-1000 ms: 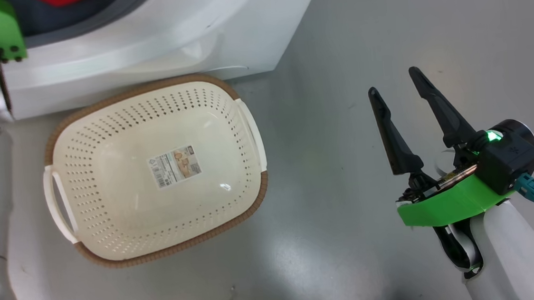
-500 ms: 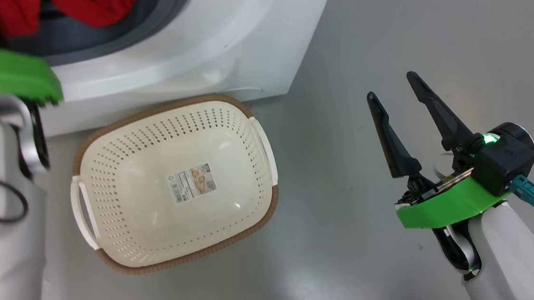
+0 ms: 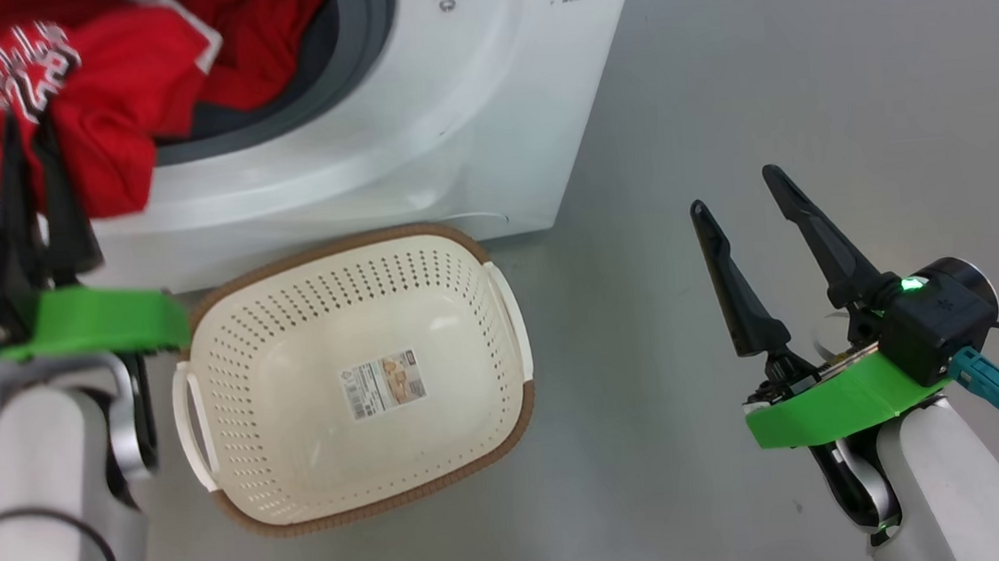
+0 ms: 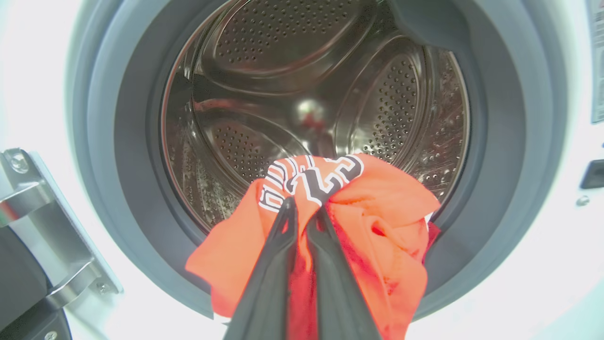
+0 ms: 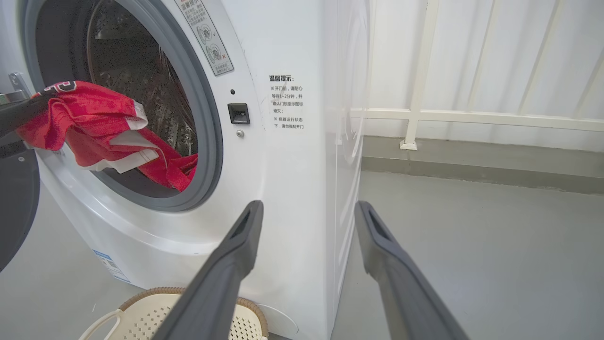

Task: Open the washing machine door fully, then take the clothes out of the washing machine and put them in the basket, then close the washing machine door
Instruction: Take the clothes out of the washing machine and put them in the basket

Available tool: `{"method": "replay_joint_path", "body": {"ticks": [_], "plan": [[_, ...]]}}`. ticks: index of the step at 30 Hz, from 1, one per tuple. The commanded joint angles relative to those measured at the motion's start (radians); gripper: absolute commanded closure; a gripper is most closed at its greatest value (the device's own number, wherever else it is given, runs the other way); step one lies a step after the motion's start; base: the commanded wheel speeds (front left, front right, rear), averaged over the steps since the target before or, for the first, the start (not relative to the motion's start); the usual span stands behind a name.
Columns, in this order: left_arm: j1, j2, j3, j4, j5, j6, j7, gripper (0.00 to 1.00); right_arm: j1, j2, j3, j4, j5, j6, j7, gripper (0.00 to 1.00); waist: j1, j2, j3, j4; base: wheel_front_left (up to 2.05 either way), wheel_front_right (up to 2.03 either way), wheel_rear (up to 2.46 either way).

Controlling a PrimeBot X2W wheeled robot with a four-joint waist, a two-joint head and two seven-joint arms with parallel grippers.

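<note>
My left gripper (image 3: 29, 130) (image 4: 302, 208) is shut on the red clothes (image 3: 92, 90) (image 4: 377, 222) (image 5: 89, 123), which hang out over the grey seal of the washing machine (image 3: 451, 115) (image 4: 118, 141) (image 5: 292, 156). White printed numbers show on the cloth near my fingertips. The steel drum behind it looks bare. The cream basket (image 3: 463, 265) (image 5: 141, 311) stands on the floor right below the opening, holding nothing but its sticker. A dark edge of the washing machine door (image 5: 14, 208) shows swung open at the left, with its metal hinge (image 4: 33, 203). My right gripper (image 3: 738, 190) (image 5: 306, 210) hovers open over the floor to the right.
Grey floor (image 3: 802, 51) stretches to the right of the machine. A white railing and wall (image 5: 472, 94) stand behind it. My left forearm (image 3: 44, 495) with a black cable sits beside the basket's left handle.
The head camera has tilted up, showing more of the machine's opening. My left gripper has drawn back out of the drum with the red clothes. The right gripper has risen a little.
</note>
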Motion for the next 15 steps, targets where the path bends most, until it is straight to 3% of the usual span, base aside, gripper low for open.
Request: {"method": "replay_joint_path", "body": {"ticks": [1,15], "plan": [[0.036,0.032,0.034,-0.056,0.01,0.009,-0.008,1.0,0.014,0.005,0.021,-0.02,-0.004,0.006,-0.006,0.0,0.0,-0.0001,-0.024,0.006,0.0,0.0,0.0],[0.267,0.008,0.016,-0.256,0.018,0.041,-0.007,1.0,0.046,0.006,0.024,-0.007,0.022,0.006,-0.006,0.0,0.0,-0.0001,-0.127,0.02,0.0,0.0,0.0]]}}
